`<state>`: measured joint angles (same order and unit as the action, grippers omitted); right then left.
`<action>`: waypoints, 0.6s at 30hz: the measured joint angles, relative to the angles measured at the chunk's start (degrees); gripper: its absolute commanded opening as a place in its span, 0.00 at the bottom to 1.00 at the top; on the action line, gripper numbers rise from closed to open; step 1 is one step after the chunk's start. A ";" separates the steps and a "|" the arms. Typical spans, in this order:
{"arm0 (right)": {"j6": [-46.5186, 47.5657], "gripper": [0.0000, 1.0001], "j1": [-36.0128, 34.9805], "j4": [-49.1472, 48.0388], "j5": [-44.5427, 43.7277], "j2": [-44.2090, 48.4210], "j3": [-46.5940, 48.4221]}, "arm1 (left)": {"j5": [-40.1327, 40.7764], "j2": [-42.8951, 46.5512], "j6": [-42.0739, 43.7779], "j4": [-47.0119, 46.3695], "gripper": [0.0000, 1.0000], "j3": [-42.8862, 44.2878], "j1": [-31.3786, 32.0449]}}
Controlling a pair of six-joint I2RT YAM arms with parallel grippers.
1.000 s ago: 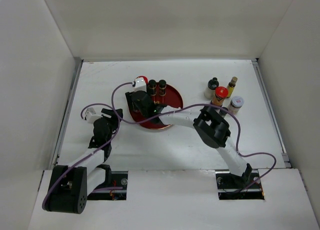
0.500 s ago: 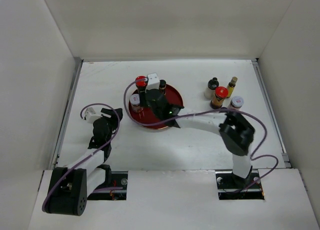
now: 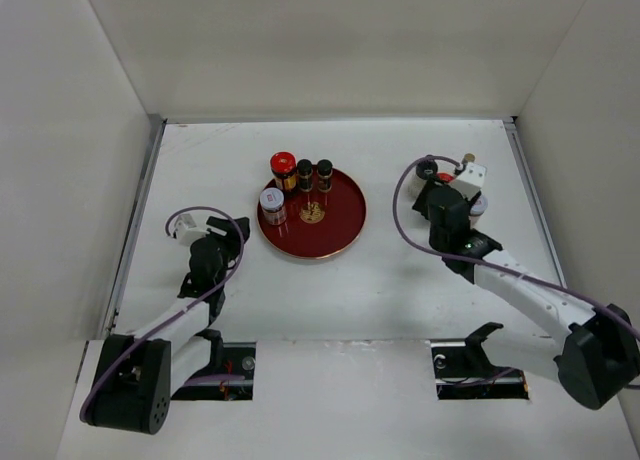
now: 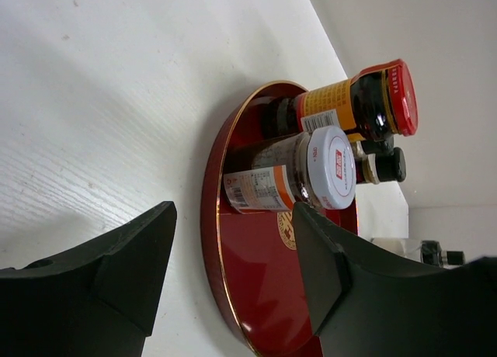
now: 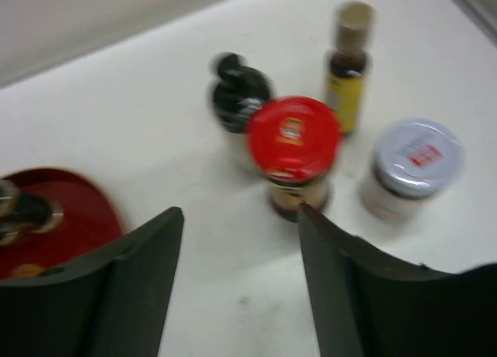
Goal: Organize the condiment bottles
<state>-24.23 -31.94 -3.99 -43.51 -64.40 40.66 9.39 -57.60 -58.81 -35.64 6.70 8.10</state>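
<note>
1. The right arm (image 3: 520,288) reaches forward over the surface (image 3: 380,280). Its gripper (image 5: 239,217), spread wide and empty, hangs near a red-lidded jar (image 5: 295,143), black-capped bottle (image 5: 239,89), yellow bottle (image 5: 349,62) and white-lidded jar (image 5: 411,167).
2. The left arm (image 3: 200,265) is folded low. Its gripper (image 4: 233,217), wide and empty, faces the tray (image 4: 213,240).
3. On the tray stand a red-capped jar (image 4: 365,105), a white-capped jar (image 4: 311,171) and two dark bottles (image 3: 304,172).

Parted claw (image 4: 233,221) faces red tray (image 4: 252,303) holding red-lidded jar (image 4: 349,107) and white-lidded jar (image 4: 299,173).

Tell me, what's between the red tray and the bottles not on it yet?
Nothing: in the right wrist view only bare white table separates the red tray from the four loose bottles.
</note>
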 measured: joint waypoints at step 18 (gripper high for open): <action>-7.08 0.74 9.77 11.56 3.41 -5.35 -2.36 | 2.82 3.06 1.36 0.35 0.60 0.00 0.72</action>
<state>-31.31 -22.17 7.57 -40.10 -69.76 38.30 12.21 -54.54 -57.45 -35.29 6.70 8.82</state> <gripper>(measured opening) 0.777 0.596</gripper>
